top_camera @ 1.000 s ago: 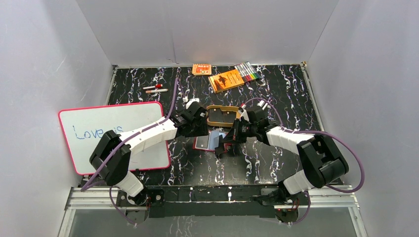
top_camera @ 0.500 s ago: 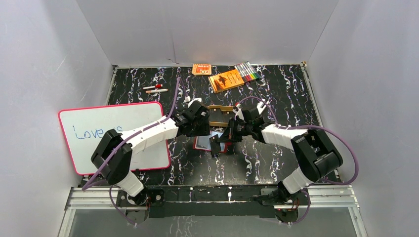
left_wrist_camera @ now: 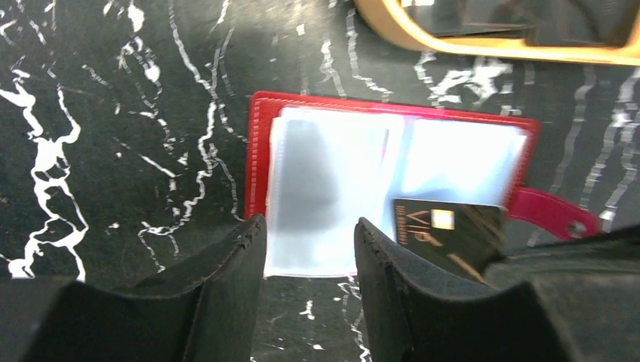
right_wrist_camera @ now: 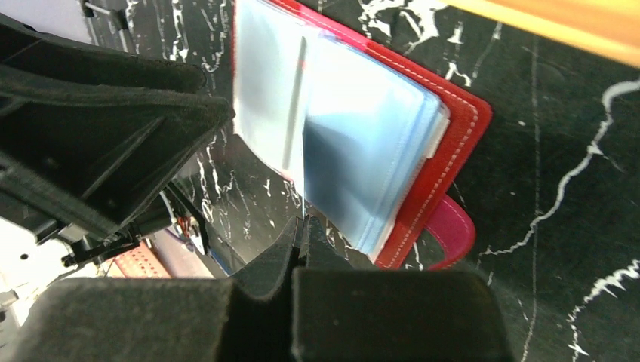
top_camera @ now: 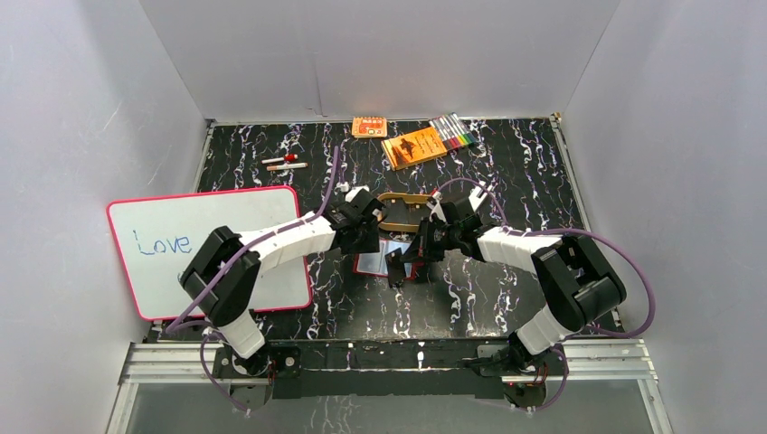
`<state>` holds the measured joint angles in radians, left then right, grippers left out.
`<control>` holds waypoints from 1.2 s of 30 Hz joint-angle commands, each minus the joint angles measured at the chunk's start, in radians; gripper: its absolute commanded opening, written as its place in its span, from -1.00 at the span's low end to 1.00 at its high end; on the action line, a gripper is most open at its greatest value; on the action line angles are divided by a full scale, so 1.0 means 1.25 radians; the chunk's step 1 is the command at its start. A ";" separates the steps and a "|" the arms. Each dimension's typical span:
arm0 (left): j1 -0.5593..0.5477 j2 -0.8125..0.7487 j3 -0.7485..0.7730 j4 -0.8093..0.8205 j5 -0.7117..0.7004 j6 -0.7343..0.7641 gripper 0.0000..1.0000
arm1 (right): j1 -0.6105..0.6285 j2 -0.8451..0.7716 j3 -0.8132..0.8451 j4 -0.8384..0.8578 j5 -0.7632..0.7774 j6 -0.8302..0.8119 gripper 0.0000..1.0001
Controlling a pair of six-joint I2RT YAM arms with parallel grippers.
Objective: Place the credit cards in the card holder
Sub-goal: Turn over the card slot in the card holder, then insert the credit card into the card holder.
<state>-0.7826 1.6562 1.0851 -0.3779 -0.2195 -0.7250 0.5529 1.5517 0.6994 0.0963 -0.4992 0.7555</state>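
Right tool (right_wrist_camera: 302, 230) pinches card (left_wrist_camera: 453, 226) over open card holder (left_wrist_camera: 259, 143); left tool (left_wrist_camera: 309, 226) half-open alongside; tray (left_wrist_camera: 453, 47) beyond.

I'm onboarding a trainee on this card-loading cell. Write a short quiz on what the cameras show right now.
1. Fill in: the left gripper hovers above the wallet with its jaws ___.
2. Which gripper holds the credit card? A) left gripper B) right gripper C) neither
3. True or false: the card holder is folded shut.
Key: 1 open; 2 B; 3 false, it lies open with its clear sleeves showing.
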 commanded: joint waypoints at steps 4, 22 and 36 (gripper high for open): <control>0.014 0.018 -0.053 -0.037 -0.060 -0.030 -0.16 | -0.004 -0.009 -0.013 -0.045 0.070 -0.007 -1.00; 0.015 -0.032 -0.134 0.019 0.040 -0.079 -0.23 | -0.008 -0.078 -0.012 0.045 0.096 0.073 -1.00; 0.015 -0.090 -0.131 -0.033 -0.040 -0.079 -0.22 | -0.002 0.006 0.000 0.119 0.113 0.128 -1.00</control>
<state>-0.7647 1.6119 0.9241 -0.3553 -0.1986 -0.8227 0.5495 1.5352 0.6724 0.1886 -0.3687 0.8948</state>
